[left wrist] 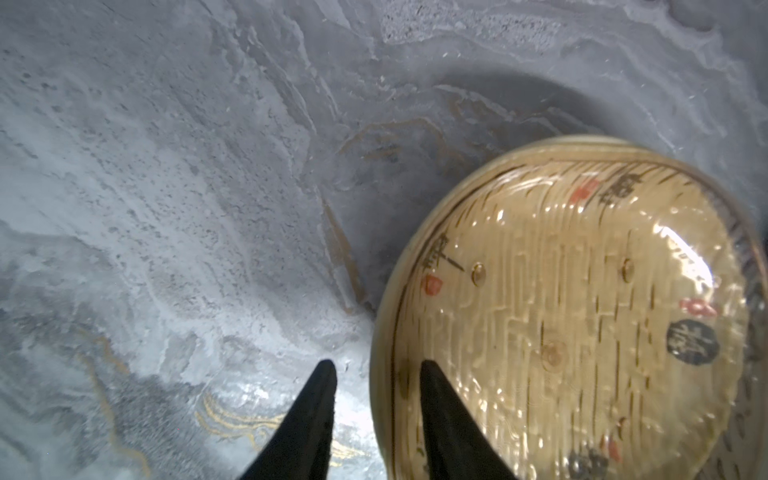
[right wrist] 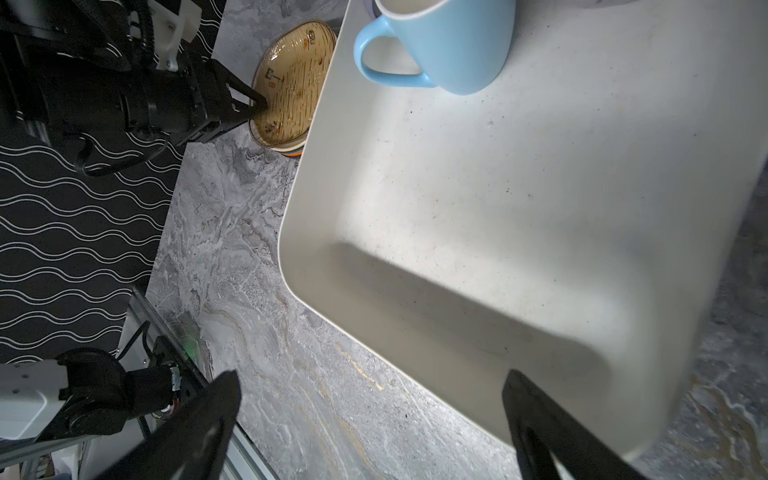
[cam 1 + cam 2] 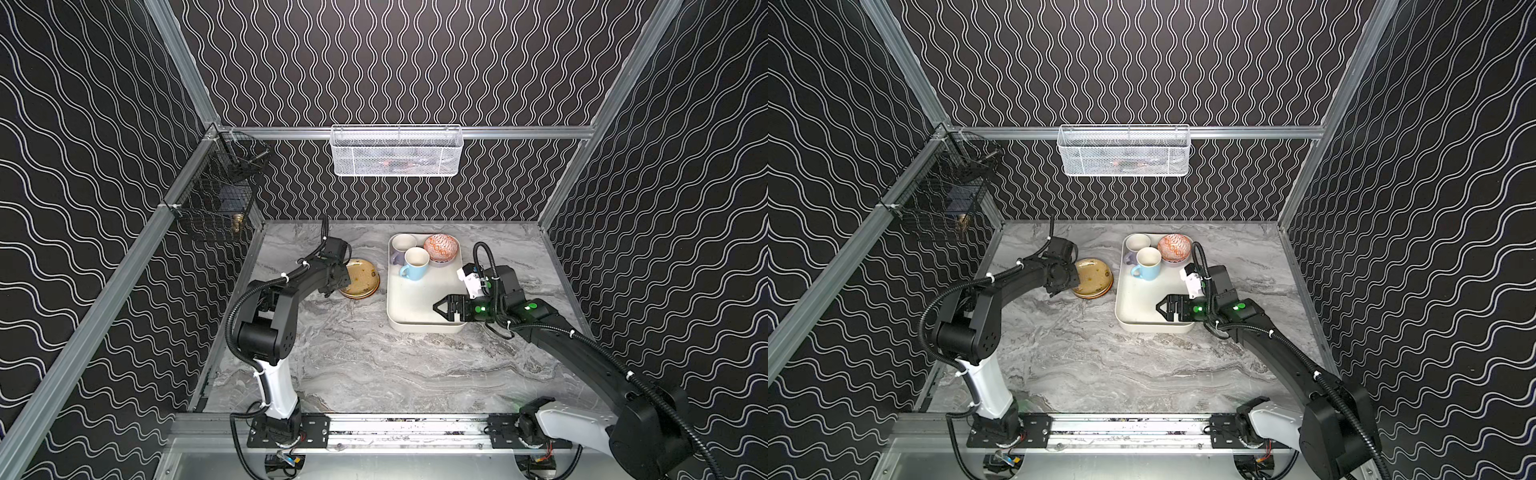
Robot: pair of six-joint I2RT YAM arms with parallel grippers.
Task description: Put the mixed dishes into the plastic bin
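The cream plastic bin (image 3: 415, 305) (image 3: 1142, 309) (image 2: 498, 208) stands right of centre in both top views. In its far end are a light-blue mug (image 3: 415, 266) (image 3: 1148, 266) (image 2: 457, 45), a lilac mug (image 3: 400, 247) and an orange-patterned bowl (image 3: 441, 247). Left of the bin, a mustard plate (image 3: 362, 277) (image 3: 1095, 277) (image 1: 561, 311) tops a small stack on the table. My left gripper (image 3: 347, 283) (image 1: 378, 365) stands astride that plate's rim, one finger over the plate, one outside, jaws narrowly apart. My right gripper (image 3: 439, 309) (image 2: 372, 376) hovers wide open and empty over the bin's near end.
A white wire-mesh basket (image 3: 397, 151) hangs on the back wall and a black wire basket (image 3: 220, 195) on the left wall. An orange plate edge (image 2: 291, 153) shows under the mustard one. Bare marble tabletop (image 3: 374, 365) spreads in front.
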